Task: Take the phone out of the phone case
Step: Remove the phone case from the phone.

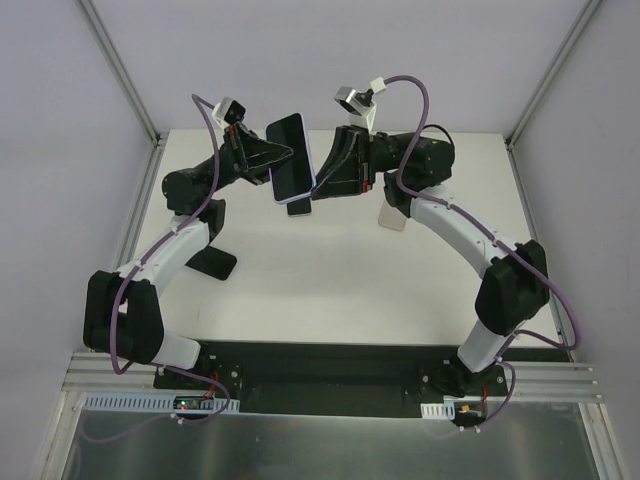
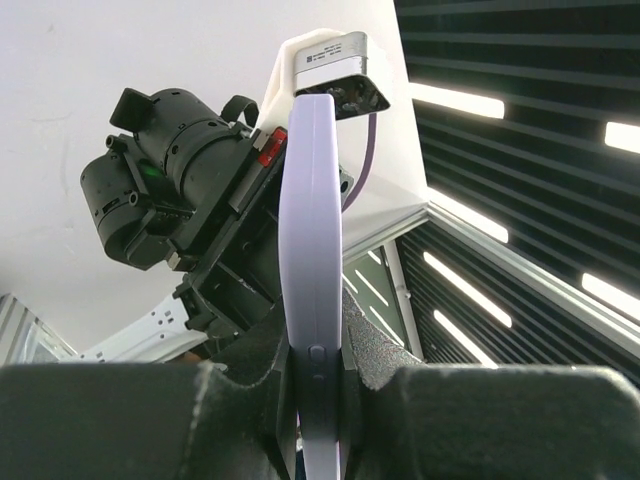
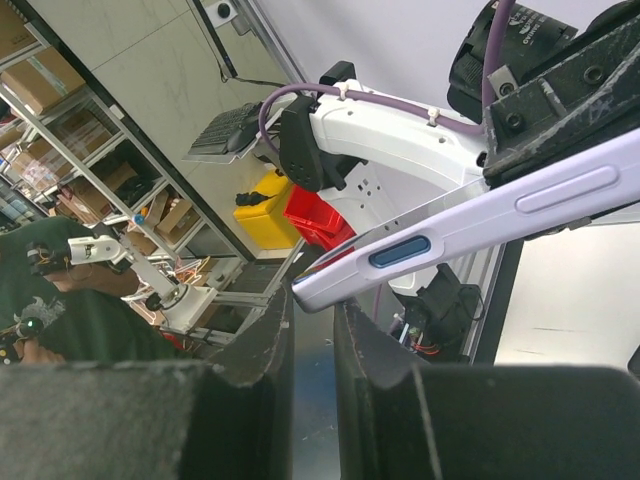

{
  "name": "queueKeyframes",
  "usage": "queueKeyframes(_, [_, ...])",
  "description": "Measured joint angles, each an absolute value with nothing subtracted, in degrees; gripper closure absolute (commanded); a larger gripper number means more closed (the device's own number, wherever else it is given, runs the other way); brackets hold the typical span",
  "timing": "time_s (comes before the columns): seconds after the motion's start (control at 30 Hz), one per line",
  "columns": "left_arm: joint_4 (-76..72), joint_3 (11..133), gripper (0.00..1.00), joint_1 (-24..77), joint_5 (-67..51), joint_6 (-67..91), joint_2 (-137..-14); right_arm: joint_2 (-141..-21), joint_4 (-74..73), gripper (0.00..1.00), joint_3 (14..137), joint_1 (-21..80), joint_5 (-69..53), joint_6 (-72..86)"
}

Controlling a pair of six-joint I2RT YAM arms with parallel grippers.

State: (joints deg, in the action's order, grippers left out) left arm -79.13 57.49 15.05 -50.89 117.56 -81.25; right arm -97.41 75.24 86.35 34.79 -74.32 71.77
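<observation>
Working in the air, well above the table (image 1: pixel 330 290), with the phone (image 1: pixel 290 150) dark screen up between the two arms and not yet out of the lilac phone case (image 2: pixel 312 240). Clamped across its thickness by the left gripper (image 2: pixel 312 375), set narrow, close to a small side button. Met on the opposite long edge by the right gripper (image 3: pixel 312 305), also narrow and seemingly pinched on a corner of the case rim. Hard to confirm from the wrist view, though a long stretch of the case edge is visible there.

Judged as the peeling step, at its very beginning. To do it well:

- Keep the left hold firm and unmoving, as an anchor.
- With the right, pull only the soft rim outward and back from the screen, not the whole body.
- Begin at one corner, then go along the edge; never force two corners at once.
- Avoid pressing on the side buttons.
- Avoid twisting, because of a likely slip from so thin a hold.
- Work above the table, better lower, in case of a drop.
- Release nothing before having the phone free and surely held.
</observation>
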Motion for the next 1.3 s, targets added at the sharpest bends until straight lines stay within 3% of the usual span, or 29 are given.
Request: queueKeyframes(1.3, [-65.54, 53.78, 1.0, 16.1, -42.76, 112.44, -81.21, -102.54, 84.58, 0.99, 76.9, 29.78, -65.98, 65.56])
